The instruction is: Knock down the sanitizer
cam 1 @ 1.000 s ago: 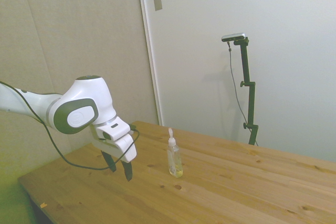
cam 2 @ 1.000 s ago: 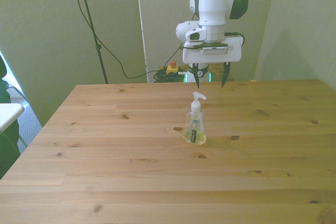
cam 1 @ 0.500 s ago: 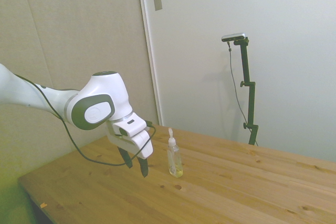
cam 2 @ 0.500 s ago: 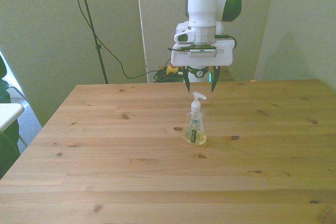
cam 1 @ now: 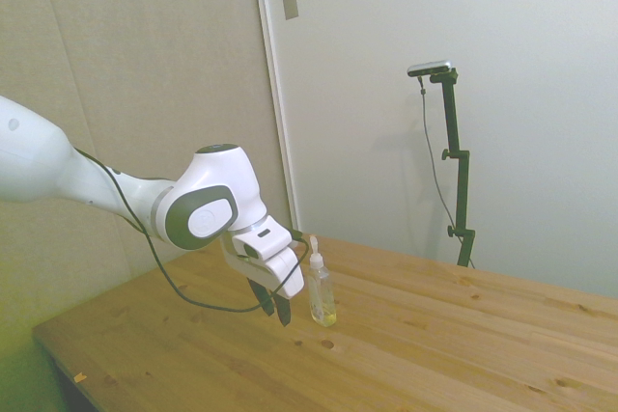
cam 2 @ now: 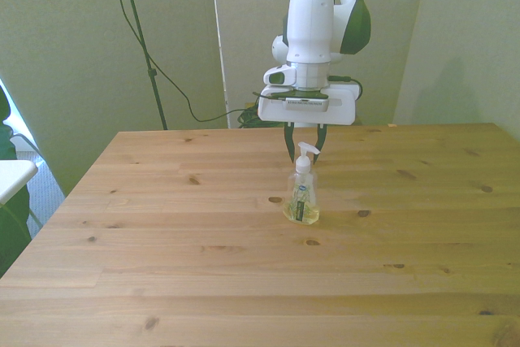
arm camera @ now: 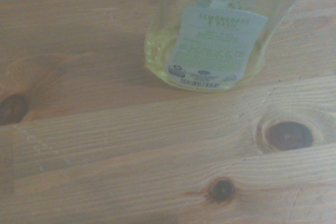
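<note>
Wooden table (cam 2: 162,233), sanitizer (cam 2: 301,194) upright mid-table. Claw (cam 1: 275,310) hangs just behind it, fingers spread moderately, gripping nothing, tips just off the wood.

Beige wall panels (cam 1: 145,65), what looks like a pale door (cam 1: 386,94), wooden table (cam 2: 203,266).

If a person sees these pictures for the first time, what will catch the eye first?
First, the white arm's gripper, fingers open, hanging just behind the sanitizer, which stands upright, alone, near the middle of the wooden table. The wrist view shows its pale label and yellowish liquid at the base.
</note>
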Available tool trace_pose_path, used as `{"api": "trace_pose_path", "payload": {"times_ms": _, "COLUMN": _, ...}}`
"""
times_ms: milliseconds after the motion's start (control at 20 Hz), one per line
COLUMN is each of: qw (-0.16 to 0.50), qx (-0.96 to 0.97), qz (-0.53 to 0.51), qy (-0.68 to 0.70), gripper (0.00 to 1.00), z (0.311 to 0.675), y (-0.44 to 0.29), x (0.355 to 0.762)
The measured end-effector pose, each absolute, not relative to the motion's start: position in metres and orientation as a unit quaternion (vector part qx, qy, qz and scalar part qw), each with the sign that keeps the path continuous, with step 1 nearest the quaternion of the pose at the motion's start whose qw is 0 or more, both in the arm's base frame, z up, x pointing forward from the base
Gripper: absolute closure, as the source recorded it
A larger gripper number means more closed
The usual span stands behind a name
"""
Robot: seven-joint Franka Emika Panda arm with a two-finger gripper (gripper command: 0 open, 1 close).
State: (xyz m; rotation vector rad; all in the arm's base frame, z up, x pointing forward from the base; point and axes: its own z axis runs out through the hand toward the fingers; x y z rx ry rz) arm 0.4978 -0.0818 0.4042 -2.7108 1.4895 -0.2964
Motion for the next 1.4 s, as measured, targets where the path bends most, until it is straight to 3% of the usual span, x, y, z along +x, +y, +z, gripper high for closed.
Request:
{"api": "trace_pose_path", "payload": {"times_ms": 750, "qw": 0.014, "qx": -0.859, "qz": -0.116, "qy": 0.498, "gripper": 1.00, "z": 0.402, "y": -0.074, "x": 0.555}}
{"api": "trace_pose_path", "payload": {"times_ms": 1400, "qw": 0.015, "qx": -0.833, "qz": -0.153, "qy": 0.531, "gripper": 1.00, "z": 0.413, "y": -0.116, "x": 0.620}}
